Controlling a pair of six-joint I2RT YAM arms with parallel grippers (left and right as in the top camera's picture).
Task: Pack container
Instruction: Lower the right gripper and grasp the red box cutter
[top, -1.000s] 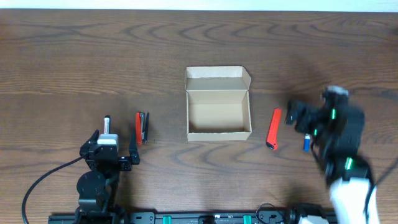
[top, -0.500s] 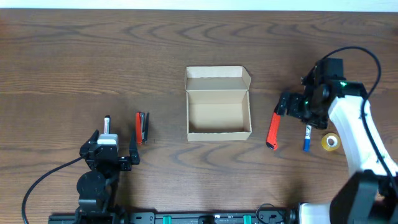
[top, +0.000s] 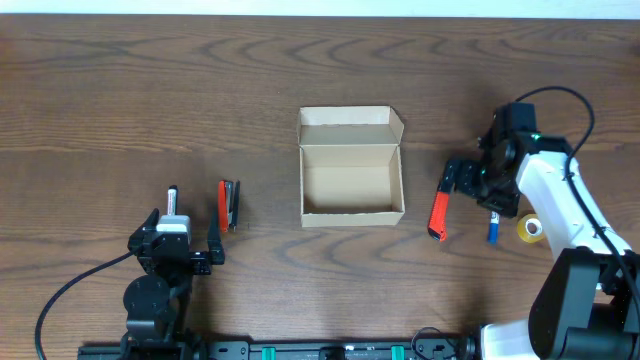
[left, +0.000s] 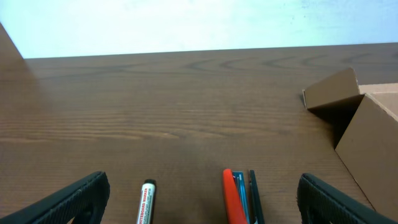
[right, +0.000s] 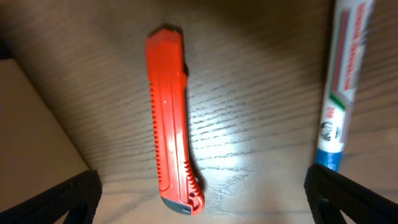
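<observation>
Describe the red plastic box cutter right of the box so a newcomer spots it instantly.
Find the open tan cardboard box mid-table. Just right of it lies the red plastic box cutter. Unlike the white, blue-tipped marker beside it, it is red with a ridged edge.

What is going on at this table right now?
A two-armed robot is packing a small cardboard container, which sits open and empty in the middle. The right pincer, open, hovers over a red utility knife lying just right of the box, not gripping it. The left pincer is open too, idle near a marker and a red tool. Nothing is packed yet.
</observation>
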